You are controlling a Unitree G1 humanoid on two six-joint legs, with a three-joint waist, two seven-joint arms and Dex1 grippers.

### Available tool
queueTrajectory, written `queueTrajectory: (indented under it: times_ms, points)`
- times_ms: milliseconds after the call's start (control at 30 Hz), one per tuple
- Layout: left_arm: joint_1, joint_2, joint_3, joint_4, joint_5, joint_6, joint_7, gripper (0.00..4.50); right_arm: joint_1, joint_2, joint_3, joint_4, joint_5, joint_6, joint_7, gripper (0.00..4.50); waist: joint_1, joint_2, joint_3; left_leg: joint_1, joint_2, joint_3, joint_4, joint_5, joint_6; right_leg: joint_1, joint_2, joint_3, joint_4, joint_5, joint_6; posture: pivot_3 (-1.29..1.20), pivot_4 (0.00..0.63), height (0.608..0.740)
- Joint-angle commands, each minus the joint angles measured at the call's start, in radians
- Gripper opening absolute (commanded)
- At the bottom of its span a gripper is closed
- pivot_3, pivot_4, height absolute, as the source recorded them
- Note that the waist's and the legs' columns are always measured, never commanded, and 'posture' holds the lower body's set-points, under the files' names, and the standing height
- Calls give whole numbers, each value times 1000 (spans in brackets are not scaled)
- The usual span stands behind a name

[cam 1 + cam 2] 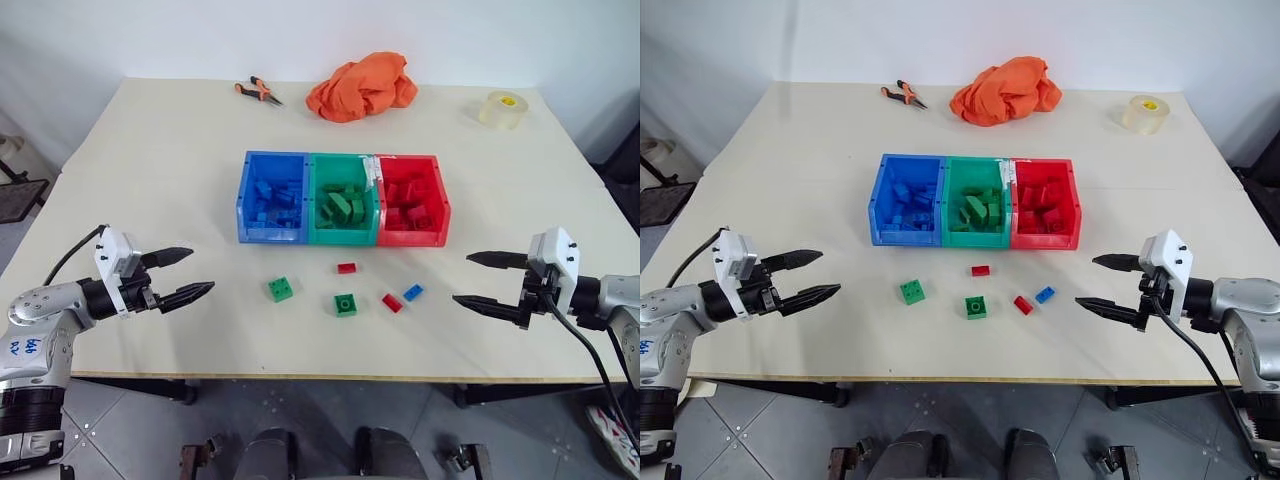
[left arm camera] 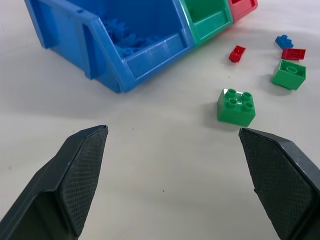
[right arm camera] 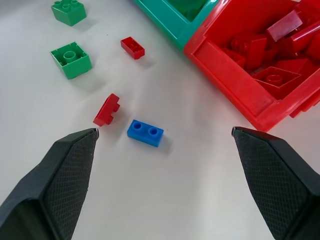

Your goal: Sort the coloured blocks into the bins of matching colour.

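We note a pale, cream-topped table standing against a plain white wall — even, diffuse lighting, no hard shadows. Below its near edge we see grey tiled floor.

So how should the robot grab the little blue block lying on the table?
Probably from straight above with the right gripper, which is open and nearest. The blue block lies flat, studs up, apart from the red block beside it. It is oblong, so pinch its two long sides; the narrow width fits easily between the fingers, and the flat sides give an even hold.
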Motion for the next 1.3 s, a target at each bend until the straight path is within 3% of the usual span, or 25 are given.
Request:
queueTrajectory:
  times_ms: [33, 400, 567, 733, 833, 967, 1300]
  points:
    - [-15, -4, 9, -26, -8, -23, -9, 4469, -13, -12, -45, -10, 13, -20, -9, 4500, 0, 0, 0, 0, 0, 0, 0, 0, 0, 0, 0, 0, 0, 0, 0, 0, 150, 740]
    - [-13, -31, -66, -143, -13, 88, 24, 4469, 77, -52, -86, -21, 4, 0, -22, 4500, 8, 0, 0, 0, 0, -1, 0, 0, 0, 1, 6, 1, 1, 0, 0, 0, 150, 740]
    - [-42, -73, -141, -137, 2, 64, -26, 4469, 285, -153, -202, -24, -20, -6, 38, 4500, 26, 0, 0, 0, -1, 0, 0, 0, 0, 2, 6, 1, -1, 0, 0, 0, 150, 740]
    - [-69, -82, -175, -110, 11, 64, -46, 4469, 348, -185, -243, -68, -18, 20, 45, 4500, 20, 0, 0, 2, 1, 4, 1, 0, 0, 2, 8, 0, -2, 0, 0, 0, 150, 740]
    - [-72, -81, -180, -92, 25, 45, -58, 4469, 305, -177, -197, -108, -16, 37, 29, 4500, 14, 1, 0, 2, 2, 4, 1, 0, 0, 1, 8, 1, -2, 0, 0, 0, 150, 740]
    - [-59, -79, -165, -93, 16, 45, -60, 4469, 91, -135, 9, -82, -69, 50, 23, 4500, 3, 0, 0, 2, 2, 4, 1, 0, 0, 1, 7, 1, -1, 0, 0, 0, 150, 740]
    - [72, -64, -106, -258, -34, 118, -19, 4469, -354, 32, 362, 317, -277, -171, 173, 4500, 1, 0, 0, -1, 1, -1, 4, 0, 0, 2, 7, 1, 0, 0, -1, 0, 150, 740]
